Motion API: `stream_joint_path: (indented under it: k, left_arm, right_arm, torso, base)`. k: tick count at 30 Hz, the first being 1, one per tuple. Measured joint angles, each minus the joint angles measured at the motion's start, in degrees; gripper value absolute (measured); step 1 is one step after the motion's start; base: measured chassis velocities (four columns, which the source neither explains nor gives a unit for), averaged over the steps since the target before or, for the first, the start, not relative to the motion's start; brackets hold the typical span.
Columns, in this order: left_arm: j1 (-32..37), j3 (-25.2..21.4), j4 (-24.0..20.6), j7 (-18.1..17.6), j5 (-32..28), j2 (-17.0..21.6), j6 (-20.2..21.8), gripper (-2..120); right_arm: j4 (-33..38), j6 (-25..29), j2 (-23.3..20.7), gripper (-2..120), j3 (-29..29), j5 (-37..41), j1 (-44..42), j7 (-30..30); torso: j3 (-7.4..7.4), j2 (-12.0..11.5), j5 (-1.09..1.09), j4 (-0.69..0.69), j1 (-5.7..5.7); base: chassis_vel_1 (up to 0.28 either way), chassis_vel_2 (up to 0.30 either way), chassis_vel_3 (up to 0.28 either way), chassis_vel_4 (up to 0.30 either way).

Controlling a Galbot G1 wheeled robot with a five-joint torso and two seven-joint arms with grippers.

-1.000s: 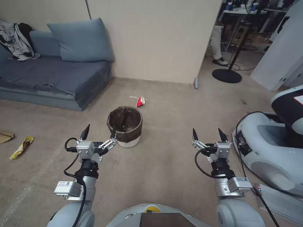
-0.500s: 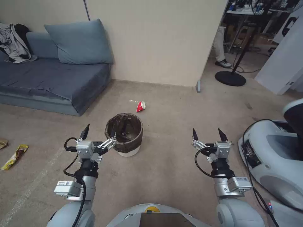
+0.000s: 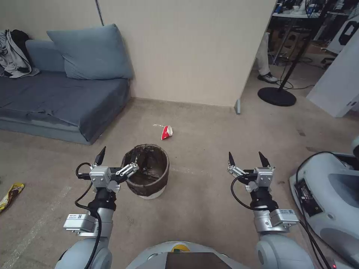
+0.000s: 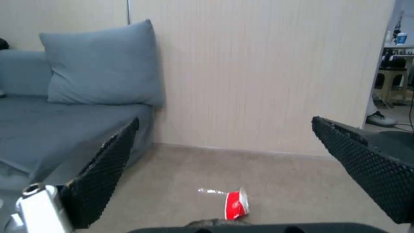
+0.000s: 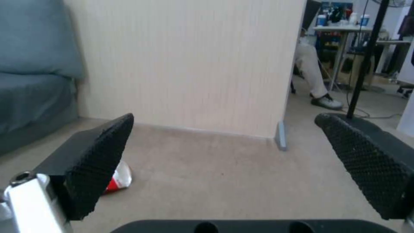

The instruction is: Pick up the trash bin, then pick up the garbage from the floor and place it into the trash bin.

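Blue sofa (image 3: 56, 97) against wall, cushion (image 3: 89, 52) on it; black floor-stand base (image 3: 276, 96) far right.

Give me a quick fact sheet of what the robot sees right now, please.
trash bin: upright on the carpet, dark bag over its rim
left end effector: open, one finger at the bin's rim
right end effector: open, apart from the bin, holding nothing
paper cup: on its side beyond the bin
yellow wrapper: on the floor, far left
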Motion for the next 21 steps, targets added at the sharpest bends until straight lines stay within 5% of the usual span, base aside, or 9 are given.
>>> stream_joint_path:
  k: [14, 19, 21]
  left_arm:
    - [0.03, 0.06, 0.0, -0.3, -1.58, 0.38, 1.36, 100]
    - [0.09, -0.08, 0.0, -0.71, -3.92, 1.17, 5.09, 100]
    - [0.04, -0.75, 0.0, -0.78, -5.3, 2.04, 10.48, 100]
  right_arm:
    - [0.24, -0.19, -0.09, 100, -0.07, 0.86, 0.06, 0.59]
    - [0.24, 0.09, -0.25, 100, 0.02, 0.86, 0.03, 0.8]
    - [0.24, 0.34, -0.34, 100, 0.08, 0.88, 0.03, 1.01]
  torso:
    - [0.0, 0.0, 0.0, 0.0, 0.0]
    - [0.0, 0.0, 0.0, 0.0, 0.0]
    - [0.0, 0.0, 0.0, 0.0, 0.0]
  base:
    - [-0.083, 0.084, 0.079, -0.082]
    - [0.0, 0.0, 0.0, 0.0]
    - [0.0, 0.0, 0.0, 0.0]
